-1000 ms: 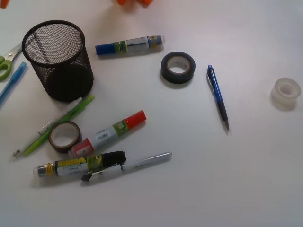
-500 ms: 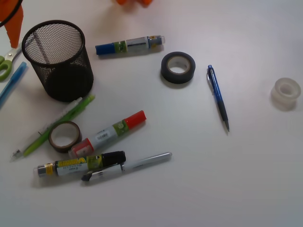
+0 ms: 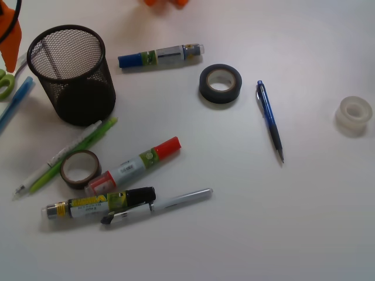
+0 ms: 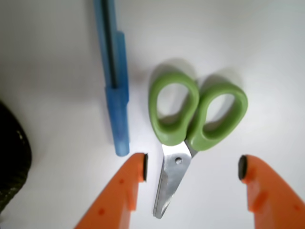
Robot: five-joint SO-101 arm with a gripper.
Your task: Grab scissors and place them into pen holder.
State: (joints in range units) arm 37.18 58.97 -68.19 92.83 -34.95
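The scissors (image 4: pixel 190 119) have lime-green loop handles and grey blades and lie flat on the white table. In the wrist view my gripper (image 4: pixel 193 168) is open, with one orange finger on each side of the blades just below the pivot, not touching them. In the front view only a green handle of the scissors (image 3: pixel 4 83) shows at the far left edge, under an orange finger (image 3: pixel 10 41). The black mesh pen holder (image 3: pixel 73 73) stands upright just right of them; its edge shows in the wrist view (image 4: pixel 12 162).
A light-blue pen (image 4: pixel 114 95) lies right beside the scissors. Also on the table are a blue marker (image 3: pixel 159 57), black tape roll (image 3: pixel 220 84), blue pen (image 3: pixel 270 120), clear tape roll (image 3: pixel 354 114), brown tape roll (image 3: pixel 80 168), green and white pens (image 3: pixel 70 152), and red and black markers.
The orange gripper has come into the front view at the top left and moved down over the scissors, now covering their blades. Nothing else has moved.
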